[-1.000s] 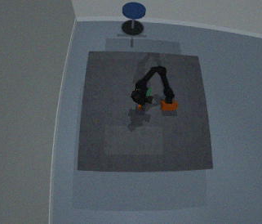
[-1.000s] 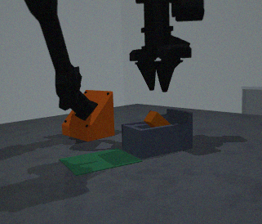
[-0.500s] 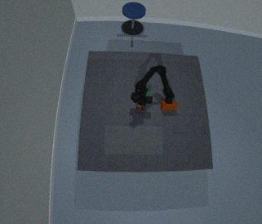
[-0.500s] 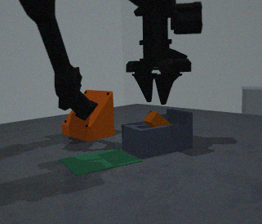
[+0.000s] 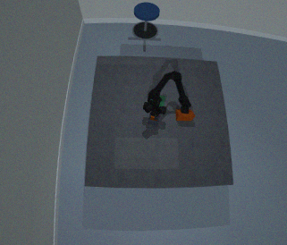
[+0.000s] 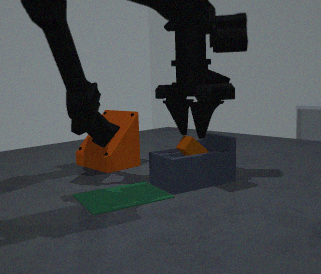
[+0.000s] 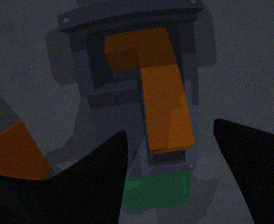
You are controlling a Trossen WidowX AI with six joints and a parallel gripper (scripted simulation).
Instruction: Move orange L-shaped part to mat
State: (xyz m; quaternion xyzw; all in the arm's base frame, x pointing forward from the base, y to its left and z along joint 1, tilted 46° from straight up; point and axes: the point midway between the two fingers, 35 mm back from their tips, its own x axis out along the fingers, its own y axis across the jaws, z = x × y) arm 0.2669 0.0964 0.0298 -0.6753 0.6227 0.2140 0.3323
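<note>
The hand (image 6: 194,131) is hanging with fingers spread and gripping nothing, its tips just above the orange L-shaped part (image 7: 156,90), whose one end is tipping up out of the grey tray (image 6: 193,167). In the wrist view the fingers are cutting off both lower corners and part of the green mat (image 7: 156,191) beneath the hand. Bare surface (image 6: 258,225) is lying open around the tray and mat.

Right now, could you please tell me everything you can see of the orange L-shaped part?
The orange L-shaped part is a plain, matte piece: a long bar with a short arm branching sideways at the far end. It lies in the grey tray, tilted, with one end raised above the rim. The open jaws hang just above that end, apparently not touching it.
</note>
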